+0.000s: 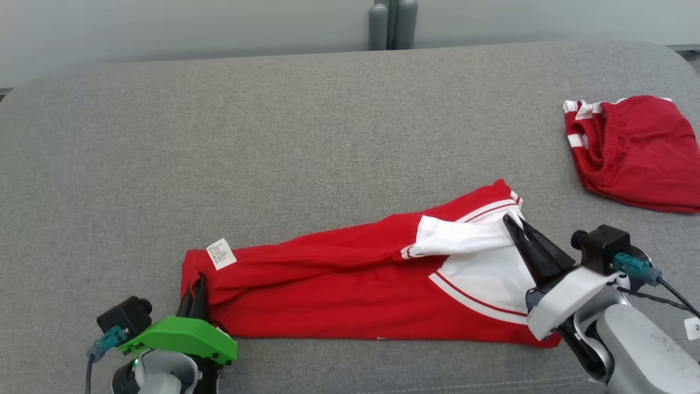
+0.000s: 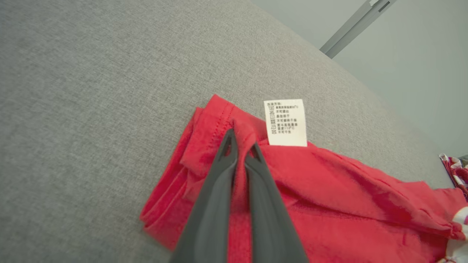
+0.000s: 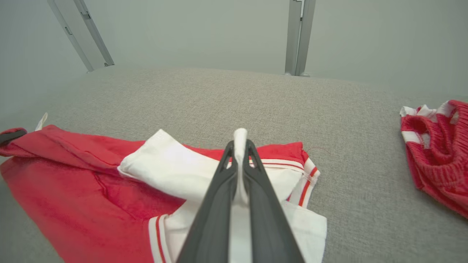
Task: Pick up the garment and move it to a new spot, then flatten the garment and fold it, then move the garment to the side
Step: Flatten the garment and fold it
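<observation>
The grey fabric-covered desk (image 1: 328, 120) carries two pieces of clothing. The garment (image 1: 339, 290), a red top with white, red-striped sleeves, lies in a long narrow band near the front edge, running from about 7 o'clock to 4 o'clock. It looks flattened and already doubled lengthwise. A pair of red shorts (image 1: 640, 153) sits bunched at 2 o'clock, well apart from it. The right gripper (image 3: 240, 144) is clamped on a white sleeve fold at the band's 4 o'clock end. The left gripper (image 2: 243, 142) is pinched on the red hem at 7 o'clock, beside the care label (image 1: 221, 254). I'd judge the folding half done: a crosswise fold and the move aside remain.
</observation>
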`<state>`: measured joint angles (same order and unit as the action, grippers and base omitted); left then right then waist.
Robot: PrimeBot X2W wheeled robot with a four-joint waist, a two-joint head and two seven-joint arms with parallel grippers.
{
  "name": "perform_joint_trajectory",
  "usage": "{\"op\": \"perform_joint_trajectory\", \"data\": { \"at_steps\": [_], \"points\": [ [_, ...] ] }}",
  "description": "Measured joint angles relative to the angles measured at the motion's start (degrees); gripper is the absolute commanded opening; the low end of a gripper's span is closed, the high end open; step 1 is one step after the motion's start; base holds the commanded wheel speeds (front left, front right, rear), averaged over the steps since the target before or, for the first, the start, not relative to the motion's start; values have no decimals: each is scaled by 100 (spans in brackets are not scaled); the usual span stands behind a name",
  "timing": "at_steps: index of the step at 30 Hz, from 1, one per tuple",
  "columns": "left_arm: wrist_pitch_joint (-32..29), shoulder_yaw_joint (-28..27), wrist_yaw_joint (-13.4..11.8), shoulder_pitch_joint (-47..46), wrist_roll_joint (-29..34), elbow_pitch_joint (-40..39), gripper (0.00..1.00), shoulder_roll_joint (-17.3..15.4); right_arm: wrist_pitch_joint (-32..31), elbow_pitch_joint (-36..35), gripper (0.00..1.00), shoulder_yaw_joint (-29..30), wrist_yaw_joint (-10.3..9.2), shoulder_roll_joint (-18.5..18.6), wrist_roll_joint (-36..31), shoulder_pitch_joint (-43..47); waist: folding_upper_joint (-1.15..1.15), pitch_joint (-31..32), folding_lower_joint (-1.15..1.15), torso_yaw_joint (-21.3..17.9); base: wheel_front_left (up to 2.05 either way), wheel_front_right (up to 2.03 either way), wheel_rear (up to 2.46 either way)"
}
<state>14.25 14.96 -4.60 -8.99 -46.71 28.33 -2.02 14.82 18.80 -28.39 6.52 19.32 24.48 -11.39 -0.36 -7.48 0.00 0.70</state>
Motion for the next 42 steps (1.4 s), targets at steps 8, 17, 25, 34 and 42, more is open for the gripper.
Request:
{"op": "perform_joint_trajectory", "data": {
  "at_steps": [8,17,25,34,42],
  "points": [
    [0,-40,5,180,19,-141,100,-12,-1,-240,100,126,2,151,-412,399,0,72,0,-79,0,0,0],
    [0,-519,-11,809,66,-404,100,-85,-5,-261,100,394,20,256,-498,1168,0,252,0,-76,0,0,0],
    [0,-1027,-47,1031,326,-966,100,-190,-7,-331,100,882,20,293,-477,1463,0,494,0,-81,0,0,0],
    [18,-1107,-44,1049,582,-1580,100,-125,-7,-417,100,1546,1,-10,101,1464,0,752,0,-90,0,0,0],
    [18,-853,4,1046,789,-1998,100,-77,-566,519,100,1383,22,-320,888,1389,0,796,0,-83,0,0,0]
  ]
}}
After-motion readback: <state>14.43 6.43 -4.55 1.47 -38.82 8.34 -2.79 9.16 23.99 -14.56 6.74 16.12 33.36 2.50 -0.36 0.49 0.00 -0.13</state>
